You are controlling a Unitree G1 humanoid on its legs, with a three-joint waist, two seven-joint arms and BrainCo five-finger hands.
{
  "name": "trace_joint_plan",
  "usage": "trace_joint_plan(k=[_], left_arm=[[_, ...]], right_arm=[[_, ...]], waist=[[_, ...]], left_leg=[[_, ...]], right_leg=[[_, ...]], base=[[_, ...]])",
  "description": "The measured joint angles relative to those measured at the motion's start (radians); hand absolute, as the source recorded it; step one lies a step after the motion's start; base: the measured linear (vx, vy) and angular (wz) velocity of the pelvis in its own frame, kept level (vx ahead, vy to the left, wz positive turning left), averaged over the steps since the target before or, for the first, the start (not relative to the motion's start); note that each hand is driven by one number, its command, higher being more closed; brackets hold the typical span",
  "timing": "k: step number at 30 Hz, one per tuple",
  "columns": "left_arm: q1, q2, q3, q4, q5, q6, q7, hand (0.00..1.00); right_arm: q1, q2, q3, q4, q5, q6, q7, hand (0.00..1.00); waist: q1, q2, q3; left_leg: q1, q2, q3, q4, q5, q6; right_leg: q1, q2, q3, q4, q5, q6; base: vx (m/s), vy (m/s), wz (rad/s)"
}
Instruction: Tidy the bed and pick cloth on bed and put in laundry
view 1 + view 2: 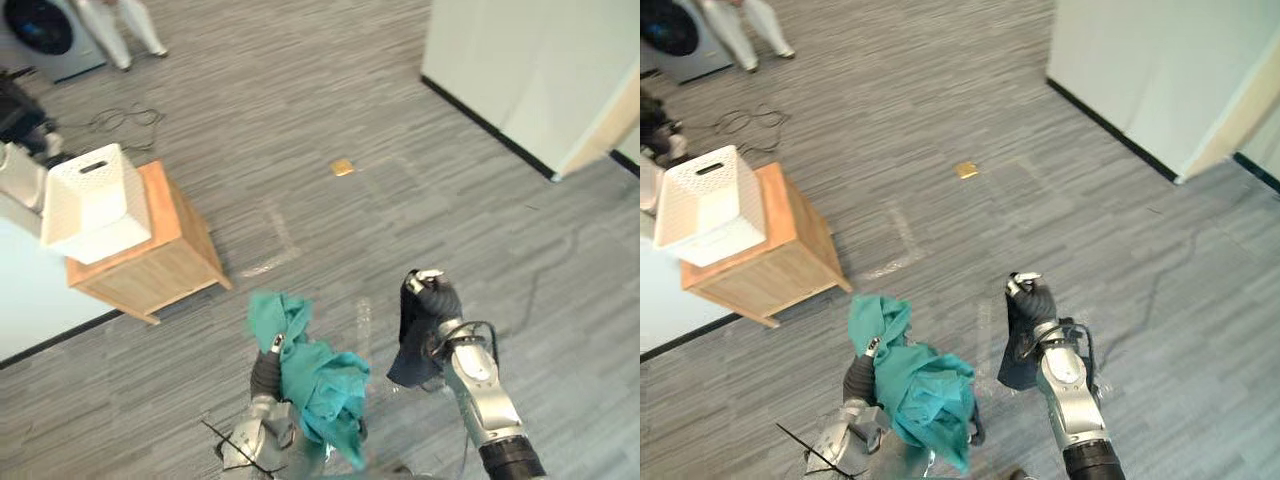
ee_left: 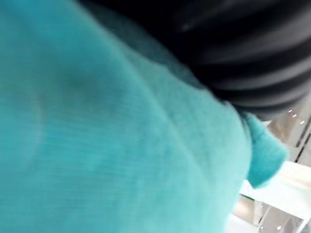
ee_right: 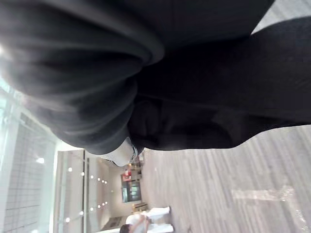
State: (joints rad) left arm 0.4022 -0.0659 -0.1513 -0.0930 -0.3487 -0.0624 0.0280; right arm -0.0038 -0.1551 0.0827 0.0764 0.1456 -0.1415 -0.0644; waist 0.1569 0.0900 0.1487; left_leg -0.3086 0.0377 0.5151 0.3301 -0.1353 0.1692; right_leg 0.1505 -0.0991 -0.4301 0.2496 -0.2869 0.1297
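Two cloths hang off the floor [image 1: 400, 120] for carrying: right hand [image 1: 432, 298] clenches the dark cloth [image 1: 408, 352]; left hand clenches the teal cloth [image 1: 320, 385].

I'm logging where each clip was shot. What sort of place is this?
Probably a bedroom-and-laundry test room: a washing machine at the far left, a white laundry basket on a wooden side table, and grey carpet floor.

Teal cloth [image 1: 320, 385], dark cloth [image 1: 410, 348] matt; wood cabinet [image 1: 168, 262], plast. basket [image 1: 98, 208]
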Motion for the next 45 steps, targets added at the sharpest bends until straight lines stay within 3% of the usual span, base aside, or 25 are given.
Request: trace_joint_plan(k=[1, 4, 7, 9, 11, 12, 14, 16, 17, 18, 19, 20, 21, 23, 25, 27, 30, 33, 36, 37, 38, 39, 40, 42, 45], left_arm=[[0.0, -0.001, 0.005, 0.0, 0.007, -0.001, 0.003, 1.0], [-0.022, 0.001, 0.009, -0.031, 0.048, -0.01, 0.039, 1.0], [-0.037, 0.012, -0.014, -0.076, 0.098, -0.017, 0.06, 1.0], [-0.057, 0.022, -0.017, -0.109, 0.12, -0.031, 0.063, 1.0], [-0.113, 0.035, -0.017, -0.114, 0.126, -0.042, 0.068, 1.0], [-0.125, 0.039, -0.015, -0.114, 0.126, -0.045, 0.069, 1.0], [-0.191, 0.041, -0.012, -0.102, 0.128, -0.057, 0.081, 1.0], [-0.218, 0.041, -0.001, -0.094, 0.128, -0.062, 0.092, 1.0], [-0.226, 0.041, 0.008, -0.093, 0.138, -0.068, 0.11, 1.0], [-0.218, 0.041, 0.013, -0.088, 0.147, -0.074, 0.112, 1.0], [-0.215, 0.039, 0.017, -0.078, 0.147, -0.074, 0.119, 1.0], [-0.195, 0.006, 0.03, -0.048, 0.146, -0.073, 0.13, 1.0], [-0.182, -0.001, 0.038, -0.05, 0.145, -0.077, 0.133, 1.0], [-0.188, 0.002, 0.064, -0.018, 0.144, -0.077, 0.148, 1.0], [-0.184, 0.009, 0.053, -0.015, 0.143, -0.078, 0.148, 1.0], [-0.143, 0.009, 0.045, -0.019, 0.145, -0.09, 0.147, 1.0], [-0.136, 0.007, 0.044, -0.02, 0.146, -0.095, 0.146, 1.0], [-0.139, 0.002, 0.036, -0.044, 0.146, -0.099, 0.122, 1.0], [-0.139, 0.003, 0.024, -0.076, 0.148, -0.101, 0.105, 1.0], [-0.127, 0.004, 0.023, -0.086, 0.149, -0.1, 0.104, 1.0], [-0.104, 0.005, 0.026, -0.099, 0.149, -0.101, 0.102, 1.0], [-0.093, 0.005, 0.028, -0.098, 0.15, -0.1, 0.101, 1.0], [-0.071, 0.011, 0.029, -0.093, 0.161, -0.097, 0.101, 1.0], [-0.069, 0.03, 0.029, -0.095, 0.169, -0.093, 0.095, 1.0], [-0.071, 0.059, 0.035, -0.1, 0.205, -0.089, 0.085, 1.0]], right_arm=[[0.018, 0.007, -0.007, -0.007, -0.001, 0.0, 0.0, 1.0], [0.09, 0.059, -0.013, -0.023, -0.012, -0.001, 0.011, 1.0], [0.137, 0.106, -0.029, -0.032, -0.038, -0.003, 0.026, 1.0], [0.168, 0.114, -0.037, -0.07, -0.037, -0.006, 0.026, 1.0], [0.184, 0.113, -0.06, -0.115, -0.033, -0.009, 0.027, 1.0], [0.186, 0.115, -0.068, -0.122, -0.031, -0.009, 0.028, 1.0], [0.199, 0.119, -0.097, -0.144, -0.028, -0.013, 0.023, 1.0], [0.206, 0.123, -0.099, -0.144, -0.028, -0.013, 0.021, 1.0], [0.213, 0.132, -0.096, -0.144, -0.028, -0.013, 0.021, 1.0], [0.223, 0.136, -0.079, -0.143, -0.028, -0.013, 0.022, 1.0], [0.225, 0.132, -0.073, -0.139, -0.028, -0.012, 0.023, 1.0], [0.223, 0.105, -0.053, -0.137, -0.028, -0.008, 0.027, 1.0], [0.204, 0.086, -0.033, -0.136, -0.027, -0.008, 0.031, 1.0], [0.184, 0.068, 0.015, -0.137, -0.027, -0.01, 0.049, 1.0], [0.178, 0.069, 0.015, -0.135, -0.025, -0.01, 0.047, 1.0], [0.154, 0.069, 0.018, -0.135, -0.02, -0.012, 0.046, 1.0], [0.13, 0.068, 0.014, -0.134, -0.019, -0.014, 0.046, 1.0], [0.128, 0.061, 0.001, -0.134, -0.008, -0.014, 0.046, 1.0], [0.113, 0.053, -0.063, -0.14, -0.008, -0.014, 0.032, 1.0], [0.109, 0.046, -0.088, -0.153, -0.008, -0.014, 0.018, 1.0], [0.111, 0.046, -0.106, -0.171, -0.008, -0.014, 0.01, 1.0], [0.112, 0.048, -0.11, -0.181, -0.008, -0.014, 0.006, 1.0], [0.109, 0.056, -0.125, -0.191, -0.009, -0.018, 0.002, 1.0], [0.108, 0.085, -0.149, -0.215, -0.014, -0.027, 0.0, 1.0], [0.087, 0.107, -0.165, -0.221, -0.022, -0.044, 0.0, 1.0]], waist=[[-0.005, -0.002, -0.012], [-0.037, -0.069, -0.013], [-0.091, -0.052, -0.014], [-0.104, -0.048, -0.014], [-0.135, -0.032, -0.012], [-0.143, -0.017, -0.011], [-0.149, -0.005, -0.005], [-0.158, -0.013, -0.006], [-0.175, -0.038, -0.004], [-0.182, -0.046, -0.003], [-0.186, -0.034, -0.001], [-0.195, 0.037, -0.007], [-0.19, 0.073, -0.003], [-0.153, 0.087, 0.016], [-0.14, 0.074, 0.054], [-0.131, 0.039, 0.075], [-0.128, 0.045, 0.073], [-0.123, 0.041, 0.073], [-0.117, 0.025, 0.065], [-0.116, 0.025, 0.058], [-0.115, 0.026, 0.047], [-0.115, 0.027, 0.039], [-0.121, 0.007, 0.03], [-0.156, -0.038, 0.021], [-0.178, -0.042, 0.022]], left_leg=[[0.023, -0.027, -0.01, 0.0, -0.008, 0.037], [0.166, -0.132, -0.12, -0.036, -0.073, 0.045], [0.347, -0.136, -0.282, -0.124, -0.076, 0.042], [0.408, -0.121, -0.366, -0.142, -0.09, 0.007], [0.465, -0.079, -0.497, -0.142, -0.136, -0.077], [0.471, -0.066, -0.519, -0.142, -0.145, -0.093], [0.525, -0.013, -0.56, -0.146, -0.189, -0.171], [0.568, 0.018, -0.58, -0.146, -0.216, -0.219], [0.618, 0.045, -0.599, -0.142, -0.247, -0.271], [0.661, 0.073, -0.612, -0.111, -0.273, -0.309], [0.667, 0.097, -0.622, -0.062, -0.279, -0.308], [0.573, 0.182, -0.63, 0.191, -0.24, -0.269], [0.476, 0.226, -0.619, 0.372, -0.131, -0.22], [0.308, 0.3, -0.574, 0.698, 0.077, -0.149], [0.233, 0.302, -0.542, 0.893, 0.018, -0.115], [0.126, 0.251, -0.455, 0.996, -0.049, -0.132], [0.037, 0.229, -0.341, 0.858, -0.106, -0.141], [0.018, 0.164, -0.16, 0.434, -0.13, -0.143], [0.035, 0.089, 0.061, 0.096, -0.117, -0.131], [0.068, 0.059, 0.119, -0.007, -0.094, -0.095], [0.104, 0.038, 0.113, -0.066, -0.042, -0.026], [0.126, 0.028, 0.107, -0.085, -0.004, 0.007], [0.187, -0.01, 0.07, -0.106, -0.009, 0.019], [0.252, -0.066, -0.028, -0.118, -0.034, 0.028], [0.355, -0.081, -0.178, -0.136, -0.041, 0.028]], right_leg=[[-0.014, -0.034, 0.01, 0.104, -0.014, 0.02], [-0.179, -0.151, 0.161, 0.705, 0.071, 0.044], [-0.287, -0.146, 0.188, 0.884, 0.055, -0.014], [-0.363, -0.142, 0.176, 0.85, 0.04, -0.037], [-0.462, -0.115, 0.193, 0.637, 0.019, -0.07], [-0.482, -0.102, 0.208, 0.538, 0.024, -0.071], [-0.537, -0.059, 0.303, 0.151, 0.133, -0.065], [-0.558, -0.056, 0.347, -0.033, 0.231, -0.063], [-0.559, -0.062, 0.373, -0.081, 0.271, -0.08], [-0.559, -0.059, 0.383, -0.021, 0.334, -0.08], [-0.56, -0.048, 0.37, 0.049, 0.394, -0.062], [-0.554, 0.015, 0.317, 0.152, 0.391, -0.062], [-0.533, 0.057, 0.297, 0.155, 0.365, -0.094], [-0.427, 0.13, 0.285, 0.075, 0.34, -0.15], [-0.298, 0.157, 0.291, -0.001, 0.333, -0.175], [-0.167, 0.159, 0.303, -0.096, 0.308, -0.193], [-0.107, 0.162, 0.292, -0.146, 0.273, -0.188], [-0.042, 0.148, 0.204, -0.212, 0.246, -0.184], [0.03, 0.127, 0.076, -0.254, 0.203, -0.13], [0.06, 0.122, 0.042, -0.234, 0.172, -0.084], [0.07, 0.107, 0.023, -0.156, 0.122, -0.051], [0.064, 0.087, 0.019, -0.081, 0.088, -0.036], [-0.012, 0.014, 0.018, 0.219, 0.049, -0.003], [-0.173, -0.095, 0.08, 0.664, 0.101, 0.0], [-0.285, -0.106, 0.17, 0.756, 0.071, -0.033]], base=[[0.75, 0.144, 0.92], [0.67, 0.086, 1.07], [0.58, -0.017, 1.33], [0.55, -0.107, 1.37], [0.54, -0.203, 1.37], [0.62, -0.304, 1.21], [0.53, -0.282, 1.06], [0.57, -0.368, 0.93], [0.8, -0.575, 1.23], [0.69, -0.51, 1.14], [0.81, -0.635, 0.94], [0.81, -0.635, 0.5], [0.66, -0.529, 0.16], [0.63, -0.47, -0.35], [0.61, -0.479, -0.15], [0.42, -0.331, -0.11], [0.36, -0.166, 0.11], [0.43, -0.071, 0.91], [0.39, -0.023, 1.35], [0.4, 0.035, 0.98], [0.41, 0.061, 0.88], [0.45, 0.096, 0.78], [0.53, 0.104, 0.93], [0.63, 0.079, 1.39], [0.57, -0.04, 1.51]])
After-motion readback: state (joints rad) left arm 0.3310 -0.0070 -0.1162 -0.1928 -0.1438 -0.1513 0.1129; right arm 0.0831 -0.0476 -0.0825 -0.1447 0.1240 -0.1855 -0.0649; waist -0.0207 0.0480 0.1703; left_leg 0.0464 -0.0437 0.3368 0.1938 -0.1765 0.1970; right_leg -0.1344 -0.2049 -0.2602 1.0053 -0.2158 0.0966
